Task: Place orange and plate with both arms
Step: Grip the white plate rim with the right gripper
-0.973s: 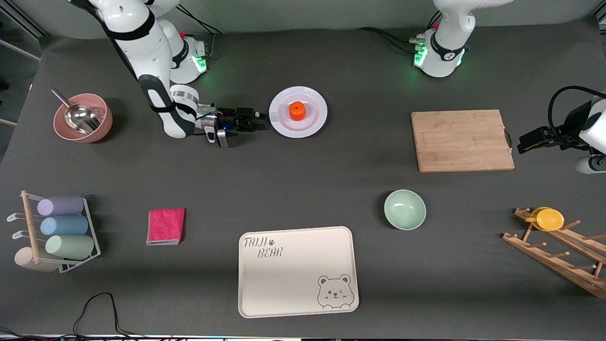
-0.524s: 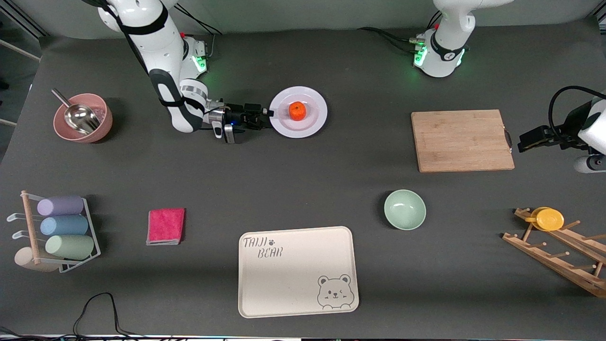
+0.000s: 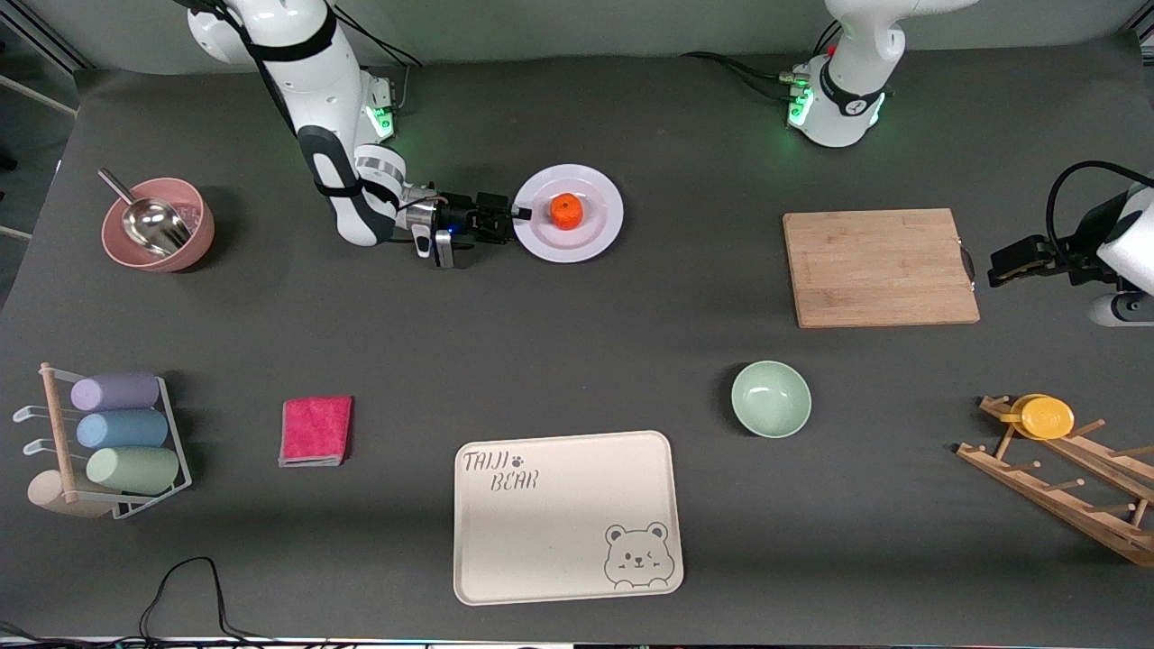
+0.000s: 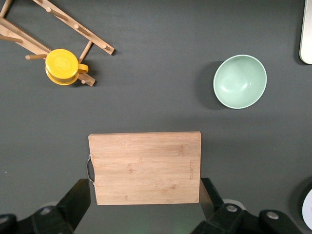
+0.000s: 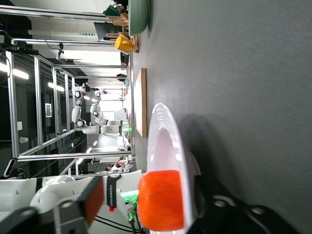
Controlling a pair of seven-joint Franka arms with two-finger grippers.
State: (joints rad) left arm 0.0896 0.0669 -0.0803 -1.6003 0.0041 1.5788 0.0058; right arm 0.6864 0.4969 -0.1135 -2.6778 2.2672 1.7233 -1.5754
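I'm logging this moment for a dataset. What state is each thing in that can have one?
Orange: on the plate.
Plate: flat on the table, rim between the right claw's fingers.
Right claw: at the plate's rim, closing, not yet shut.
Left claw: open, over the board, waiting.
Green bowl: upright, empty.
Yellow cup: on the rack.
Tray: empty.

A robotics lab: aluminium frame rigs point(image 5: 39, 122) and more robot arms point(image 5: 80, 114) around.

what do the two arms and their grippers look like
Both arms are glossy white with dark grey joint bands, black cables and green base lights. The right gripper is black on a silvery wrist with a blue light. The left gripper is black, with a looping black cable.
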